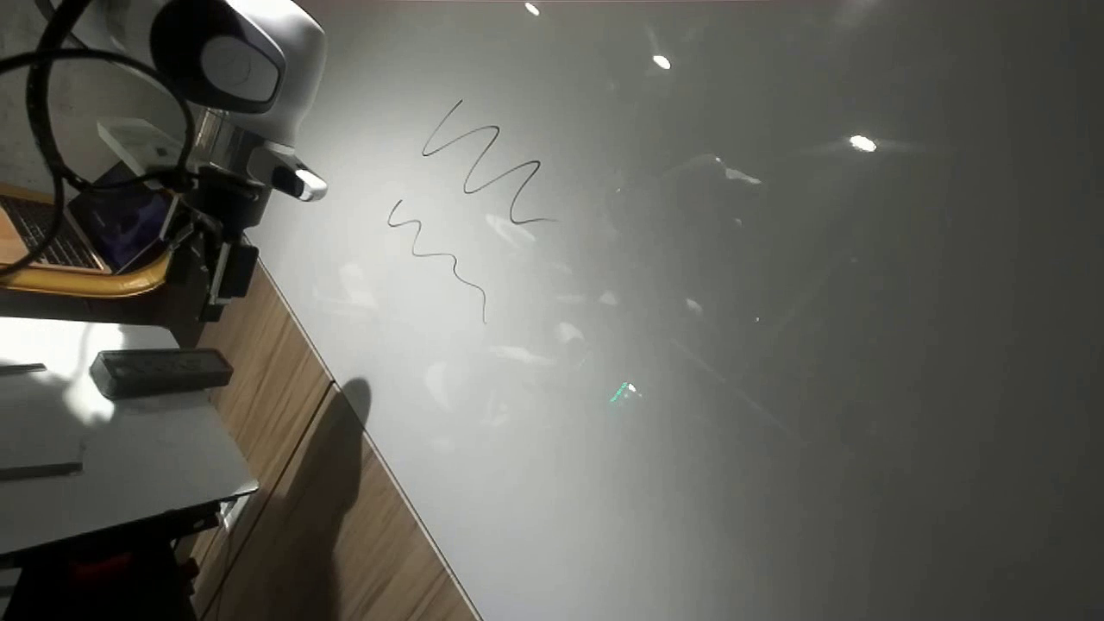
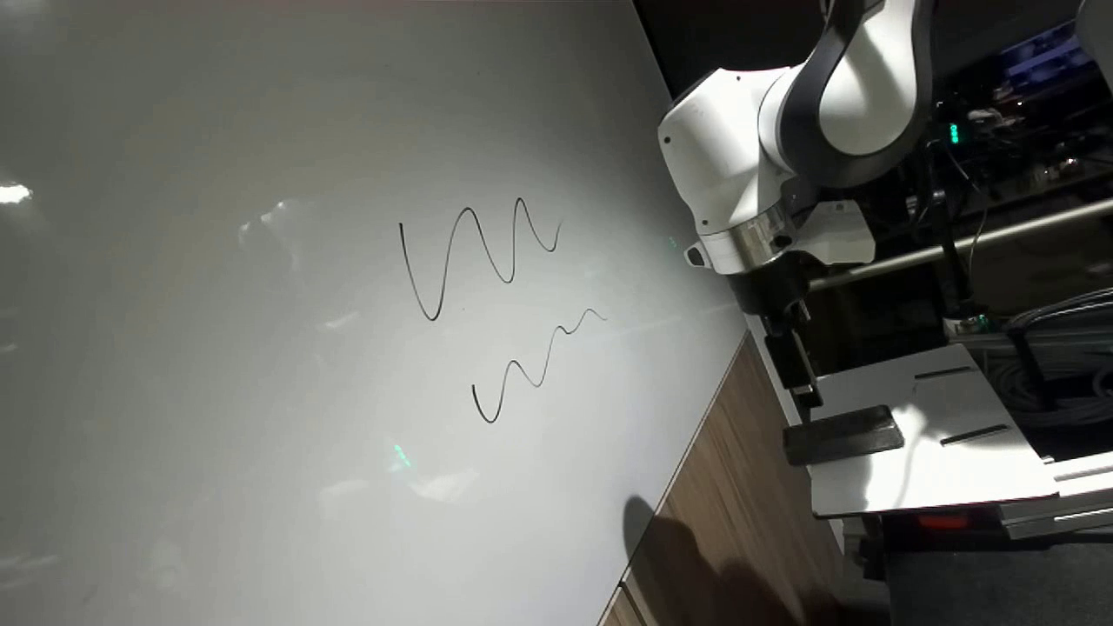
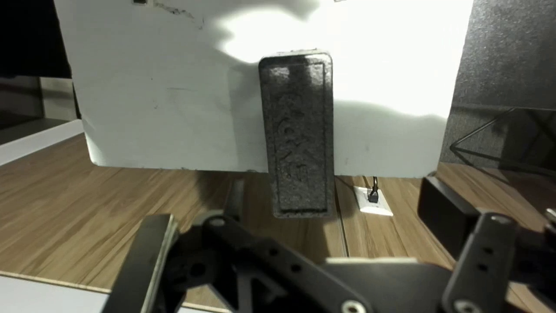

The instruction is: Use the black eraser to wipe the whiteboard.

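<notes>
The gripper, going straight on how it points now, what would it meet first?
Most likely the black eraser, at its end jutting past the white tabletop. In both exterior views the gripper points roughly toward that end; with jaws apart it may straddle it, though depth is unclear.

Open laptop [image 1: 125, 222] w/ curved yellow rim [image 1: 112, 285] just below it in an ext. view; white table [image 2: 939, 482] w/ 2 dark strips [image 2: 974, 435]; wood panel [image 2: 743, 448] nearby, dark shadow [image 1: 323, 483] on it; wall outlet [image 3: 380, 208] w/ black plug [image 3: 373, 197] on panel in wrist view; metal pole [image 2: 1026, 228], coiled cables [image 2: 1065, 369] & sm. green light [image 2: 954, 133] in dim bkgd; red item [image 2: 943, 522] under table, too dark to ID
</notes>
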`<move>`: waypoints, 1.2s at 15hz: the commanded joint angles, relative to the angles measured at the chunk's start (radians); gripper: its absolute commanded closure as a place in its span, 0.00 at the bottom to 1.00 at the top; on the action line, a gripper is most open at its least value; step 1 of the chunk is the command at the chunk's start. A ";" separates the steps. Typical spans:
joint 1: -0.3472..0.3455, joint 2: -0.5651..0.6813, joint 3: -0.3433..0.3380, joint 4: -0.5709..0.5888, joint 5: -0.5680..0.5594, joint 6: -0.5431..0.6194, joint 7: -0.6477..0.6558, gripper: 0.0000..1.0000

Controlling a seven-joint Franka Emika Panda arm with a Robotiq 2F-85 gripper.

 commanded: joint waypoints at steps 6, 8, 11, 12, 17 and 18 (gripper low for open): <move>-0.012 0.136 -0.049 0.002 -0.050 0.111 -0.026 0.00; -0.011 0.152 -0.057 0.003 -0.054 0.121 -0.030 0.00; -0.008 0.171 -0.066 0.003 -0.057 0.139 -0.036 0.00; -0.007 0.175 -0.068 0.003 -0.059 0.145 -0.038 0.00; -0.008 0.208 -0.079 0.004 -0.070 0.167 -0.043 0.00; -0.008 0.213 -0.083 0.004 -0.071 0.172 -0.044 0.00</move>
